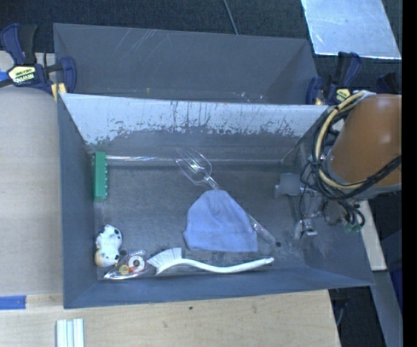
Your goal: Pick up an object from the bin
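Observation:
My gripper (306, 227) hangs low at the right side of the bin, close to the right wall. Nothing shows in it. To its left lies a crumpled light-blue cloth (221, 223), about a hand's width away. A clear plastic scoop (194, 168) lies behind the cloth, and its thin handle runs under the cloth and comes out towards the gripper. Along the front wall lies a white long-handled brush (212, 265), its handle end pointing towards the gripper's side.
A green block (100, 175) stands against the left wall. A small white toy figure (108, 244) and a small round orange-and-white piece (130, 265) lie in the front left corner. The arm's orange cover and cables overhang the right rim.

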Robot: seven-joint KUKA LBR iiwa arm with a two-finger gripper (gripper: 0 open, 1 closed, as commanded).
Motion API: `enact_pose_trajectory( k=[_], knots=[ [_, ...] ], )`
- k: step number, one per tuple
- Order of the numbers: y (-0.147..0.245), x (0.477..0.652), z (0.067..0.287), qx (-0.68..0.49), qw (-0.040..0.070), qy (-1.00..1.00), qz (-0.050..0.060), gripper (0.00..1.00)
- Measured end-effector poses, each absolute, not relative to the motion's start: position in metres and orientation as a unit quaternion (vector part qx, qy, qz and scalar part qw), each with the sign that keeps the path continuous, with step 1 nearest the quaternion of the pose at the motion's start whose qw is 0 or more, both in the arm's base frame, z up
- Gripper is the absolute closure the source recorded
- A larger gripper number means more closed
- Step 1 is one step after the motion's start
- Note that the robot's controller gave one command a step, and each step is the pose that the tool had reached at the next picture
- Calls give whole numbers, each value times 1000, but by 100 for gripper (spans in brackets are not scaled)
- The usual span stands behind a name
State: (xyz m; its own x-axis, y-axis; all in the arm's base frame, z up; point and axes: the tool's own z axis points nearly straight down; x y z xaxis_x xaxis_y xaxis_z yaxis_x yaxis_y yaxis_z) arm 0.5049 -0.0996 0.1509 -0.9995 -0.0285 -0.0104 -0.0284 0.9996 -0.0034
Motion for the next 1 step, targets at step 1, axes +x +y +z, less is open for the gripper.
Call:
enact_pose_trajectory(
  k=[1],
  knots=[
    [-97,498,151,-36,4,999,-1,0]
  ],
)
